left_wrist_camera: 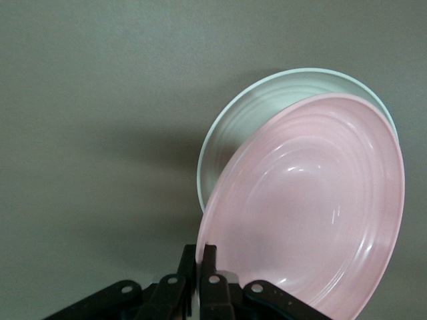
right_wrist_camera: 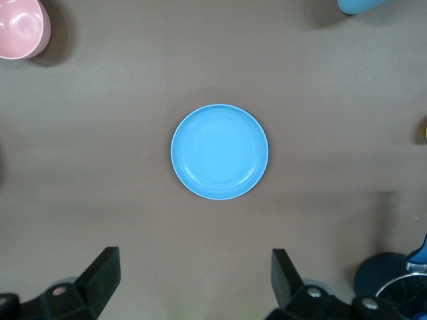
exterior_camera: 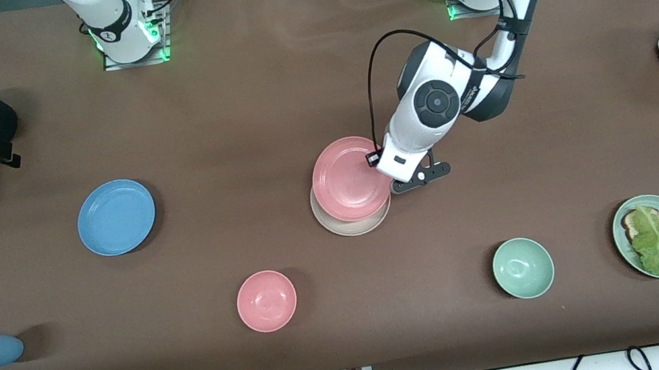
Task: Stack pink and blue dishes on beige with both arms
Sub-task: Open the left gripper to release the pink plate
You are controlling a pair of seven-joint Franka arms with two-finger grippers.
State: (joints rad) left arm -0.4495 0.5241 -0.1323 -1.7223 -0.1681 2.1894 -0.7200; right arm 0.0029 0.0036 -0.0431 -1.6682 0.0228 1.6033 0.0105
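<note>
My right end effector hangs wide open high over the blue plate, with bare brown surface all around that plate. My left end effector pinches the pink plate over the beige plate, blocking the way there.

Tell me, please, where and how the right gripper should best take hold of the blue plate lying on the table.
Probably at the low rim. The blue plate lies flat and alone on the table, too wide to span, so the open right gripper, high over it, would likely do best coming down with one finger inside the rim and one outside, as the left gripper pinches the pink plate.
</note>
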